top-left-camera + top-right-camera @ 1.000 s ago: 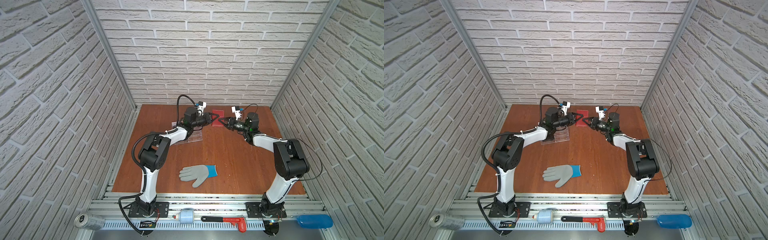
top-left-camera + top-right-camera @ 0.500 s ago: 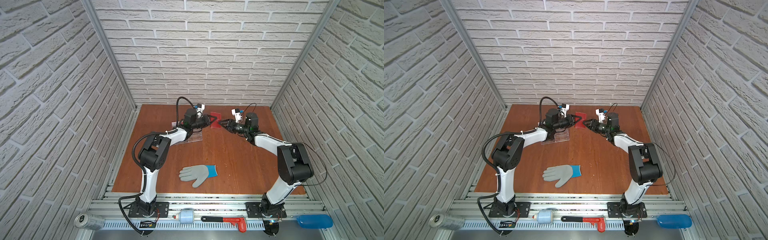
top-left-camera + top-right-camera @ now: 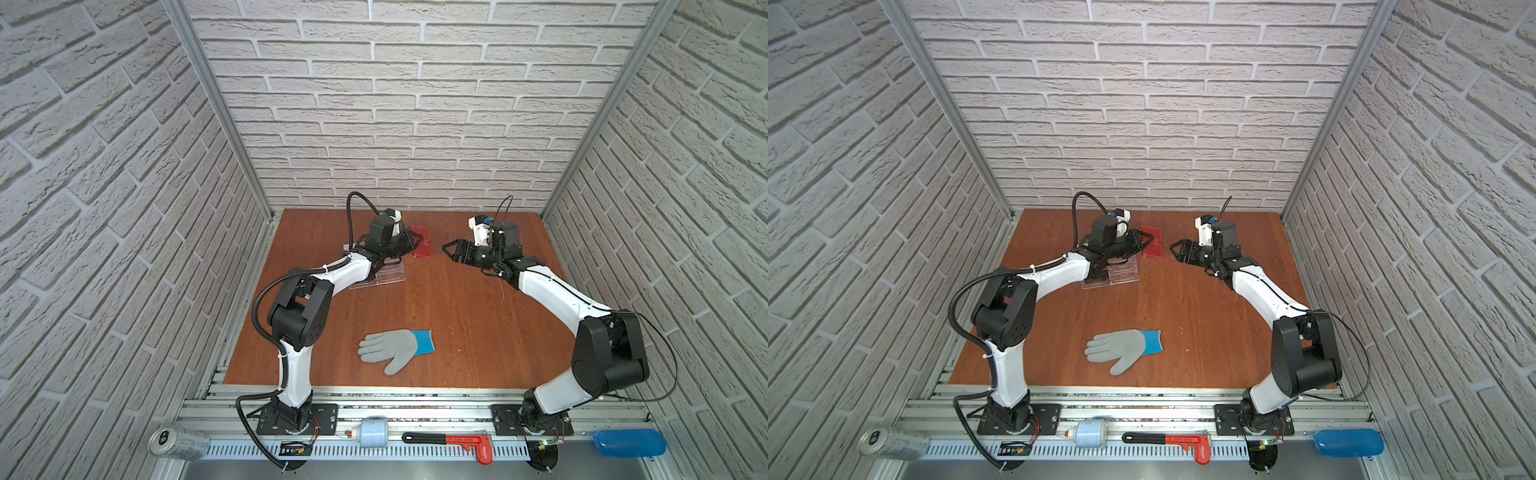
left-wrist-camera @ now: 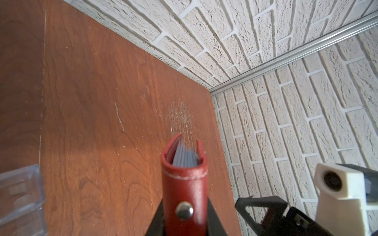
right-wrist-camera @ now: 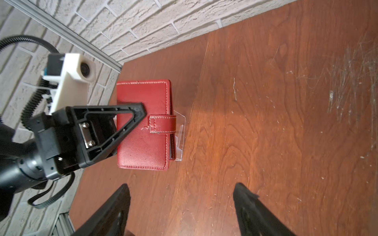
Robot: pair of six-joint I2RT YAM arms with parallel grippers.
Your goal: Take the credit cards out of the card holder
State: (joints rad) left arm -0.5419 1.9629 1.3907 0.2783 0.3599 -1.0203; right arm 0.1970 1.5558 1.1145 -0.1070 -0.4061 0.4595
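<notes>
The dark red card holder [image 3: 423, 246] [image 3: 1152, 247] is held just above the back of the table. My left gripper [image 3: 415, 243] [image 3: 1147, 242] [image 4: 185, 216] is shut on it, one finger on each cover. In the right wrist view the strap tab [image 5: 162, 123] wraps round the holder's [image 5: 143, 141] edge and a clear sleeve [image 5: 181, 130] sticks out. Grey-blue leaf edges [image 4: 185, 156] show inside; the credit cards cannot be told from the sleeves. My right gripper [image 3: 449, 251] [image 3: 1176, 251] [image 5: 182, 190] is open and empty, a short way to the holder's right.
A clear acrylic stand [image 3: 380, 276] [image 3: 1115, 274] [image 4: 20, 196] lies under the left forearm. A grey glove with a blue cuff [image 3: 395, 349] [image 3: 1123, 349] lies at the front middle. The brick back wall is close behind the holder.
My right gripper has opened and drawn back to the right, away from the card holder. The left gripper has kept hold of the holder and shifted slightly left.
</notes>
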